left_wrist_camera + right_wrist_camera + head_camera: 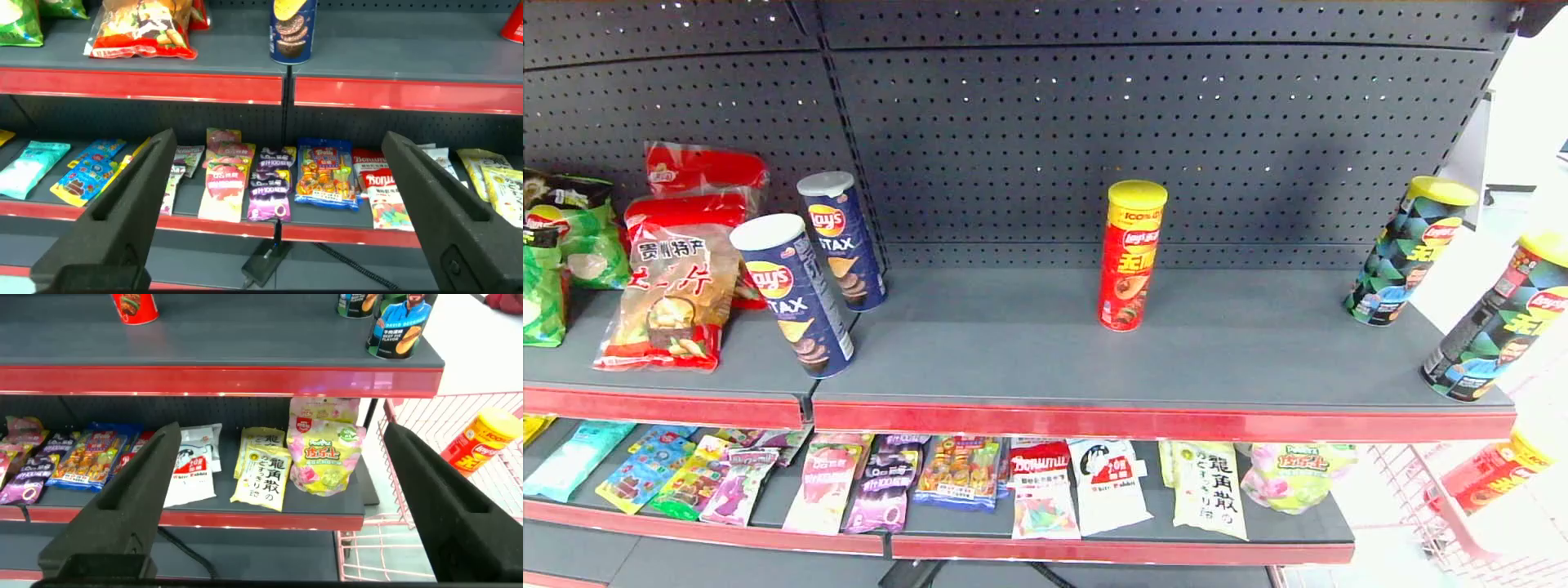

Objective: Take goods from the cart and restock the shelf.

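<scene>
The left gripper (278, 140) is hanging low in front of the shelves. Its black fingers (122, 204) are spreading wide, holding nothing. The right gripper (282, 433) is hanging beside the pink cart (1454, 523) (wide and empty too). A red and yellow chip can (482, 441) is lying in the cart. On the top shelf (1160, 359), a tall red can (1131, 255) is standing in the middle. Two blue cans (792, 294) are standing to its left. Two dark cans (1409, 253) with yellow lids are standing at the right end. Snack bags (1045, 490) are lying on the lower shelf (1094, 549).
</scene>
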### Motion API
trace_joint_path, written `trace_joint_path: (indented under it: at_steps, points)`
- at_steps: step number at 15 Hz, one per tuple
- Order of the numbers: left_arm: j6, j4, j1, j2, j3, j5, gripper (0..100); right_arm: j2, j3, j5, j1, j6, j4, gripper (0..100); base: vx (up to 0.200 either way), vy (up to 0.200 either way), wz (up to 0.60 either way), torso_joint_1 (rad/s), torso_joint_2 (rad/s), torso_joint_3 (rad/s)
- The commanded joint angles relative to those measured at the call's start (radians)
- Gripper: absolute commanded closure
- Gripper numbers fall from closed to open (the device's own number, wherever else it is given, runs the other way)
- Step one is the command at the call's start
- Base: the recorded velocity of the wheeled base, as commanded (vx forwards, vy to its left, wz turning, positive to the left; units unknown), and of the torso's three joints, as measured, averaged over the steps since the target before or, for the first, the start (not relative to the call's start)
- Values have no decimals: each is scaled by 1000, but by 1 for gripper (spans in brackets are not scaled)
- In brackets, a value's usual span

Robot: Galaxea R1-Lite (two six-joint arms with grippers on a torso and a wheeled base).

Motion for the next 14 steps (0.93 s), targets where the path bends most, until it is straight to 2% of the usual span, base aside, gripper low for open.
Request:
trace_joint_path:
  at_steps: [1, 14]
  points:
    - [0, 0, 0, 1, 0, 0, 0, 0, 0, 0, 1, 0, 0, 0, 0, -200, 0, -2, -2, 2]
    - [0, 0, 0, 1, 0, 0, 0, 0, 0, 0, 1, 0, 0, 0, 0, -200, 0, 5, 3, 3]
